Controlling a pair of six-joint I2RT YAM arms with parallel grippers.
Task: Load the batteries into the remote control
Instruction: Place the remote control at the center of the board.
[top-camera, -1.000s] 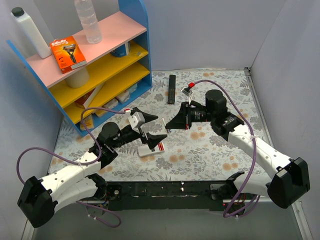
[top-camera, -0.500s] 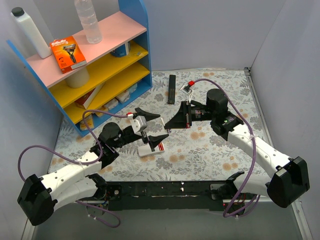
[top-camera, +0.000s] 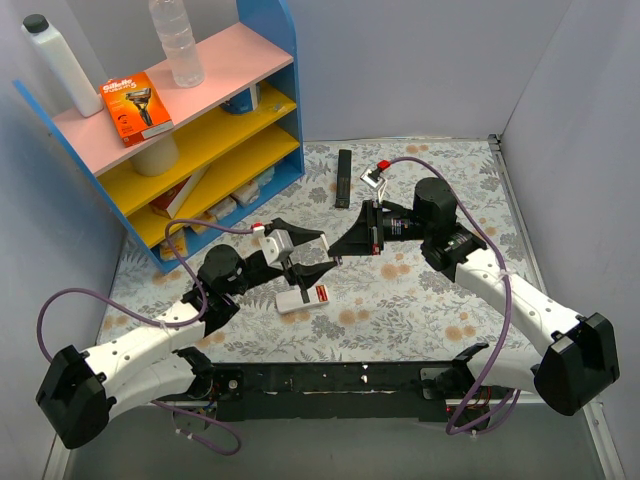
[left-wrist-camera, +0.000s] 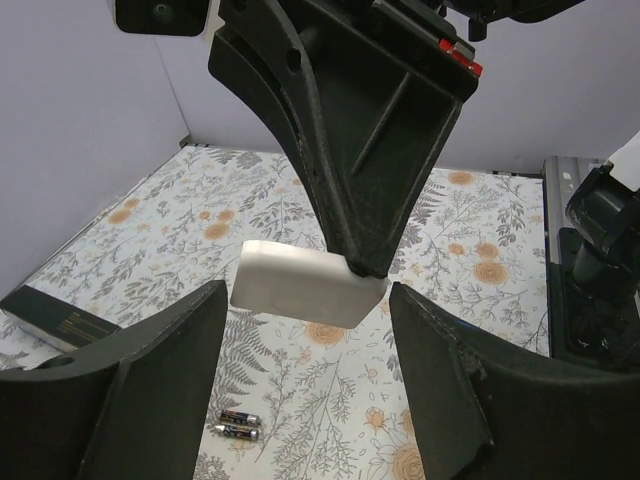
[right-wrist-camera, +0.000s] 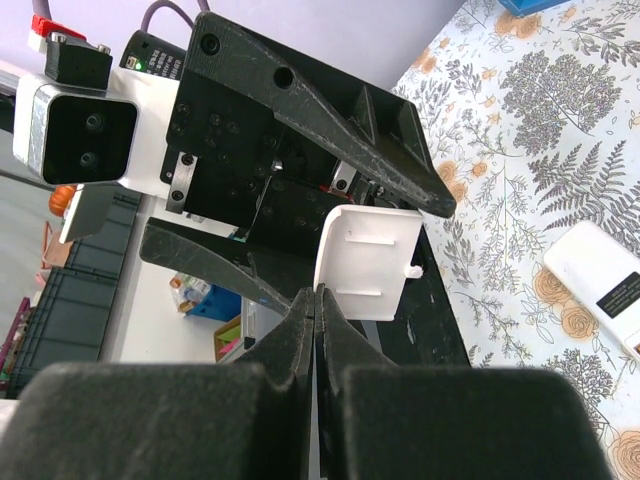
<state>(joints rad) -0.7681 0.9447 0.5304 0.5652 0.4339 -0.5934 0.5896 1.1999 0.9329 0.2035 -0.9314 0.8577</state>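
My right gripper (top-camera: 342, 248) is shut on a small white battery cover (right-wrist-camera: 370, 262), pinching its edge and holding it in the air. It also shows in the left wrist view (left-wrist-camera: 290, 285). My left gripper (top-camera: 326, 250) is open, its two fingers bracketing the held cover without touching it. The remote control (top-camera: 300, 299) lies white back up on the table below both grippers, and shows at the right of the right wrist view (right-wrist-camera: 600, 288). The two batteries (left-wrist-camera: 237, 424) lie side by side on the table, low between my left fingers.
A longer slim black remote (top-camera: 343, 178) lies at the back of the table. A blue shelf unit (top-camera: 200, 120) with boxes and bottles stands at the back left. Grey walls close in the left and right sides.
My left gripper has barely moved, and its open fingers now bracket the cover in my right gripper. The right gripper has shifted only slightly.
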